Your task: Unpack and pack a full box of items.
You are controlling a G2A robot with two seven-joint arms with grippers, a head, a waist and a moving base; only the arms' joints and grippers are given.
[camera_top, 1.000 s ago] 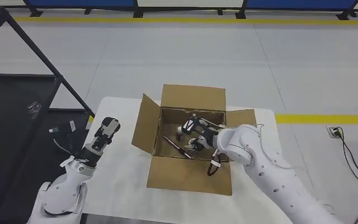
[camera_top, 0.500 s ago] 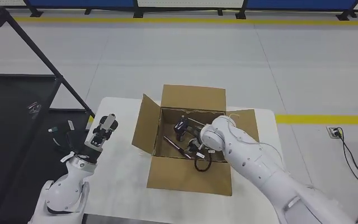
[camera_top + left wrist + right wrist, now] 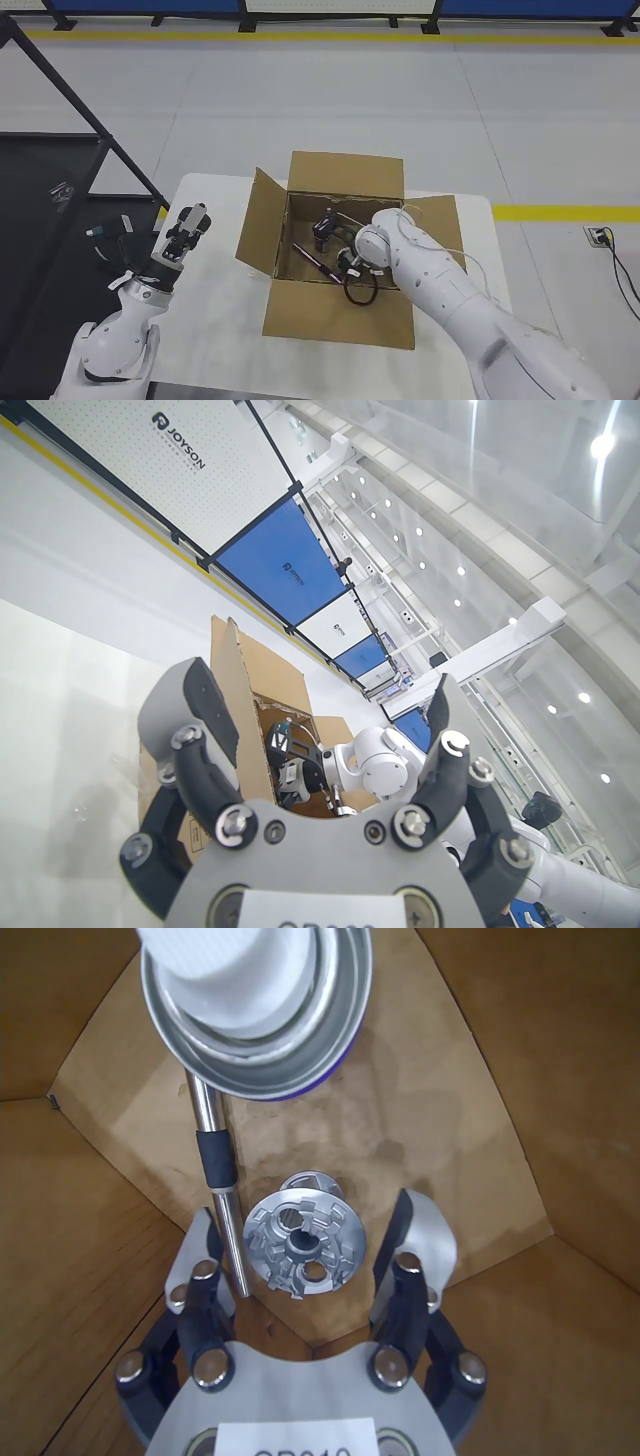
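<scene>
The right gripper (image 3: pixel 307 1215) hangs inside the open cardboard box (image 3: pixel 500 1093), fingers spread wide and holding nothing. Between the fingers, lower down on the box floor, sits a toothed metal disc (image 3: pixel 305 1248) with a round bore at its centre. A clear gap shows between it and one finger. On the other side a polished steel rod (image 3: pixel 220 1188) with a black band lies between the disc and that finger, running past the fingertip. Just beyond the fingertips stands a spray can (image 3: pixel 255 1013) with a white cap, a silver rim and a blue body; the rod's far end passes under it. The box floor around the disc is blotched with darker stains.

The left gripper (image 3: pixel 320 685) is held up over the white table (image 3: pixel 215 320), off to the side of the box, with fingers wide apart and empty. One of the box's side flaps rises just beyond one fingertip.

A white label (image 3: pixel 297 1438) with dark print sits on the right gripper's base plate, cut off by the frame edge. White and blue wall panels (image 3: pixel 280 565) far beyond the left gripper carry printed marks.
</scene>
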